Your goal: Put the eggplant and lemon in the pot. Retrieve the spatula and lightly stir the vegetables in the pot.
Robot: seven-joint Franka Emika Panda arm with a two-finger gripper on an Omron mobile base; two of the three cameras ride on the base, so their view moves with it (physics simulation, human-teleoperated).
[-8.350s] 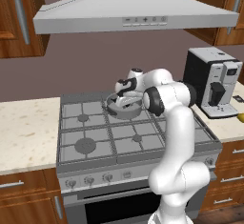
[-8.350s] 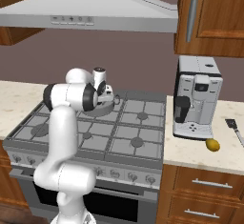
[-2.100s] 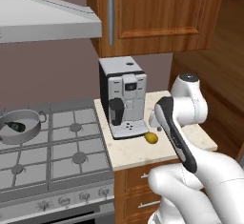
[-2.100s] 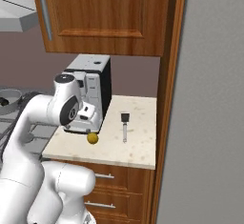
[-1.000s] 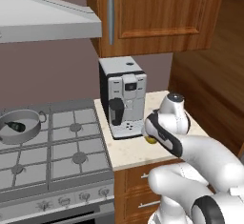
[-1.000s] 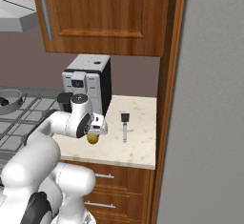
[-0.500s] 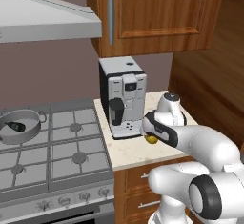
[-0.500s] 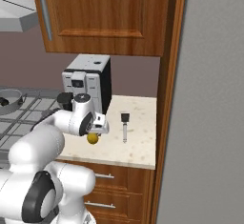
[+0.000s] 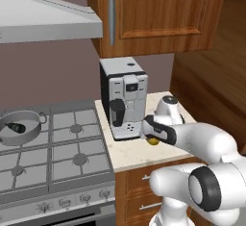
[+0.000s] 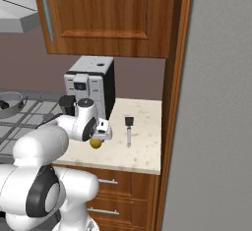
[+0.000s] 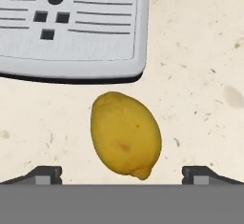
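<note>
The yellow lemon [image 11: 125,135] lies on the speckled counter just in front of the coffee machine. My gripper [image 11: 123,175] hangs right over it, open, with one fingertip [image 11: 45,174] off each side and clear gaps to the fruit. From the base I see the lemon [image 9: 153,141] [image 10: 95,144] under the gripper [image 9: 150,134] [image 10: 101,135]. The spatula [image 10: 128,129] lies flat on the counter to the lemon's right, black blade pointing to the wall. Far left on the stove stands the grey pot [image 9: 30,132] with the dark eggplant [image 9: 14,128] inside.
The coffee machine [image 9: 124,97] [image 10: 91,85] stands close behind the lemon, and its drip tray [image 11: 71,27] almost touches it. A wooden cabinet [image 10: 103,14] hangs overhead. A tall side panel [image 10: 174,77] closes the counter on the right. The counter's front edge [image 10: 113,168] is near.
The hand has sunk a little lower and closer onto the lemon. Jaws stay wide. Lemon, spatula and pot have not moved.
</note>
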